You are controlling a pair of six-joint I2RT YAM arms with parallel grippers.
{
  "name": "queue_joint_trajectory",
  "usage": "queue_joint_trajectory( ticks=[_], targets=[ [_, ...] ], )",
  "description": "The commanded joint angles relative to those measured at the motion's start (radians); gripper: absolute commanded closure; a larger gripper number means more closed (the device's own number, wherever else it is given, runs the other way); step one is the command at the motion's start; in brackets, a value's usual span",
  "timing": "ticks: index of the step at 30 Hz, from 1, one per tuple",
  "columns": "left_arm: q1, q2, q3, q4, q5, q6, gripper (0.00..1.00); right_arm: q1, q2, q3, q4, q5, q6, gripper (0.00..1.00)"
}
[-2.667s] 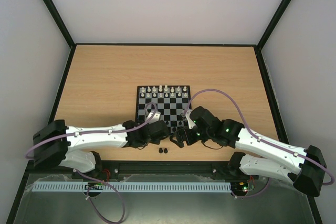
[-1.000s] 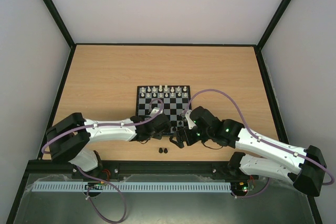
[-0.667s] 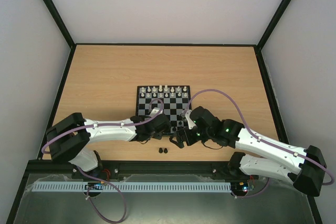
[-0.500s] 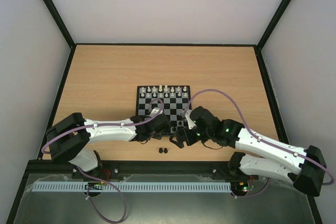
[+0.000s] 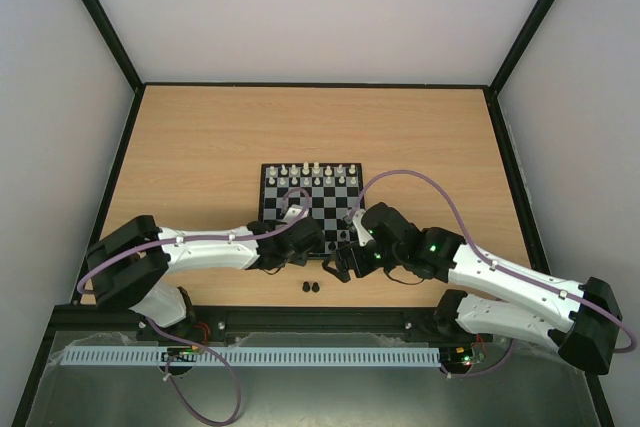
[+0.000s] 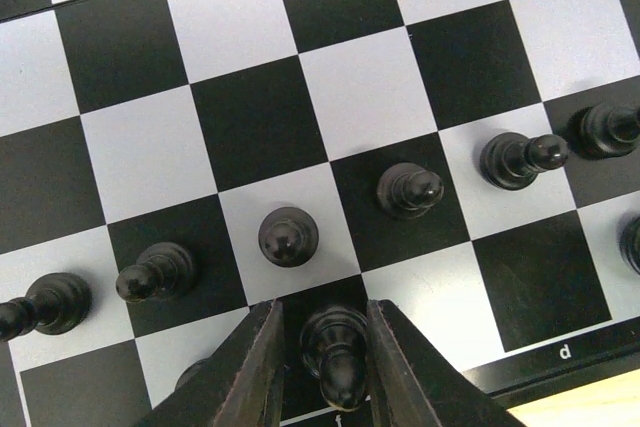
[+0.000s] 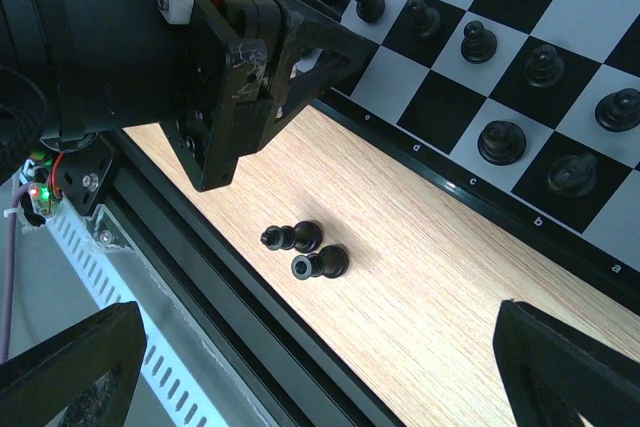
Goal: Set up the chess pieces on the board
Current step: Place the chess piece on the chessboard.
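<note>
Left hand (image 6: 322, 312) straddles a black piece (image 6: 336, 352) at the board (image 6: 250, 117) edge.

My board (image 6: 370, 97) bore glossy black and white checks inside a thin dark frame. The near chessmen (image 6: 288, 237) were black, the far chessmen (image 5: 316, 169) cream-white. The desk (image 5: 300, 127) was pale wood grain. My arms (image 5: 200, 247) were white with black joints and purple cables (image 5: 420, 174).

A light wooden table (image 5: 200, 147) carries a small chessboard (image 5: 322, 203). Two black chess pieces (image 5: 312, 288) lie on the bare wood near its front edge.
</note>
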Motion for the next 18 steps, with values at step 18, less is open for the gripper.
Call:
queue_joint_trajectory(
  ticks=[18],
  targets=[
    [0.006, -0.049, -0.004, -0.035, -0.026, -0.011, 0.73, -0.002, 0.006, -0.013, 0.002, -0.015, -0.011, 0.04]
  ],
)
